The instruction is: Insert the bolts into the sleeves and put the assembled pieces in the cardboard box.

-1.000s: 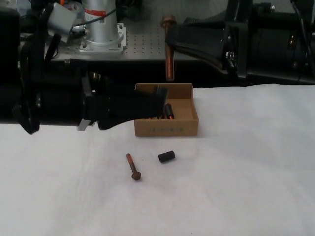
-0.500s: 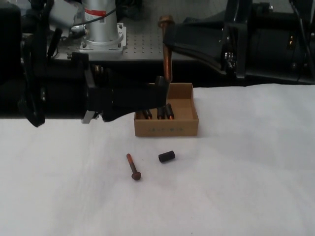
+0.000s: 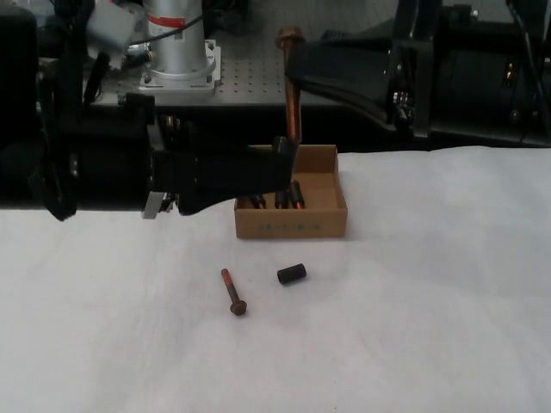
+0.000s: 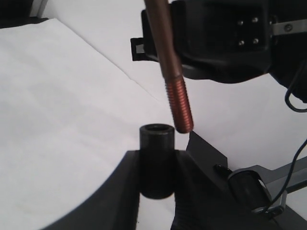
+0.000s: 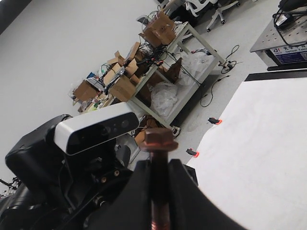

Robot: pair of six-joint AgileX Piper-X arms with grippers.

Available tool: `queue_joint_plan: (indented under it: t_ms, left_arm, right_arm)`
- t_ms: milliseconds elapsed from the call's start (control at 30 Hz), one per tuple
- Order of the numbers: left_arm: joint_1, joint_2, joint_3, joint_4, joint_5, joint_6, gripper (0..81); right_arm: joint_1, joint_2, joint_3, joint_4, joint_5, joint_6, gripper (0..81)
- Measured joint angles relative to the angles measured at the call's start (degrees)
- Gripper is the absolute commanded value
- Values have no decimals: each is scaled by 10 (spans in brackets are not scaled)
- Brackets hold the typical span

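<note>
so the cardboard box (image 3: 291, 227) has maybe three assembled pieces (image 3: 295, 196) in it. one loose bolt (image 3: 232, 292) and one loose sleeve (image 3: 291, 274) on the table (image 3: 430, 301). left pincer (image 4: 156, 168) clamps a second sleeve (image 4: 156, 143), right pincer (image 5: 158, 175) a second bolt (image 5: 157, 141).

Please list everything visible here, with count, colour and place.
cloth: one, white, lying flat, foreground.
cardboard box: one, brown, on the cloth.
assembled pieces: about three, black and copper, inside the box.
loose bolt: one, copper, on the cloth before the box.
loose sleeve: one, black, beside the loose bolt, apart.
held sleeve: one, black, upright.
held bolt: one, copper, tip near that sleeve's mouth.
left gripper: one, black, shut on the held sleeve.
right gripper: one, black, shut on the held bolt.
</note>
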Motion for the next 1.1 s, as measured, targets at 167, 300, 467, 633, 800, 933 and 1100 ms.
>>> queue_joint_plan:
  t_ms: [167,300,467,633,800,933,1100]
  left_arm:
    - [0,0,0,13,3,8,6]
    - [0,0,0,13,6,9,6]
    - [0,0,0,12,14,9,6]
    - [0,0,0,7,17,2,6]
    - [0,0,0,-1,17,-5,6]
    - [0,0,0,-1,17,-5,6]
    - [0,0,0,-1,23,-10,6]
  right_arm:
    - [0,0,0,0,0,0,25]
    - [0,0,0,0,0,0,25]
    - [0,0,0,0,0,0,25]
    - [0,0,0,0,0,0,25]
    - [0,0,0,0,0,0,25]
    - [0,0,0,0,0,-2,25]
    - [0,0,0,0,0,-4,25]
